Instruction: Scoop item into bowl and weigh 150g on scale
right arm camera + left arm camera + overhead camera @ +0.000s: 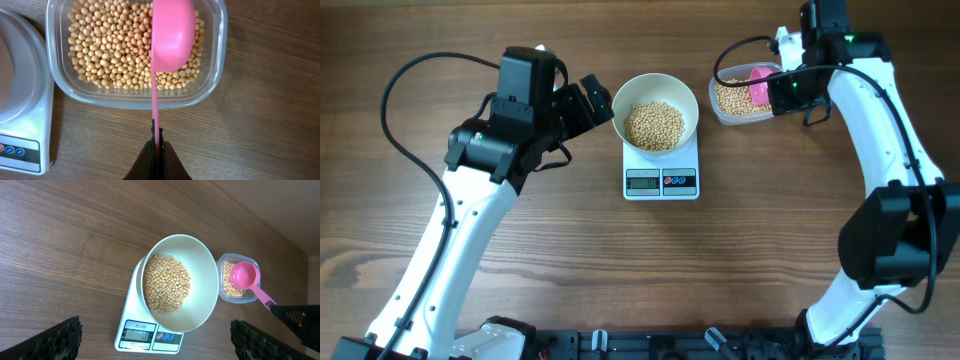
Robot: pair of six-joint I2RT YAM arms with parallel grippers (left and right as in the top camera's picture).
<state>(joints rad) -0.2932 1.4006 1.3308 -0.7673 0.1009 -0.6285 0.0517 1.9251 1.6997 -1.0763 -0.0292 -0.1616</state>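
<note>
Beans (653, 125) in bowl (655, 82) and tub (220, 45)

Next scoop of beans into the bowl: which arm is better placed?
Right. The right gripper is shut on the pink scoop, held over the beans in the tub. The left gripper is open and empty beside the bowl.

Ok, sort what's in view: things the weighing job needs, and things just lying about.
In the job: beans, white bowl, scale, clear tub, pink scoop, right gripper shut on it.
Lying about: nothing loose; left gripper open, empty.
</note>
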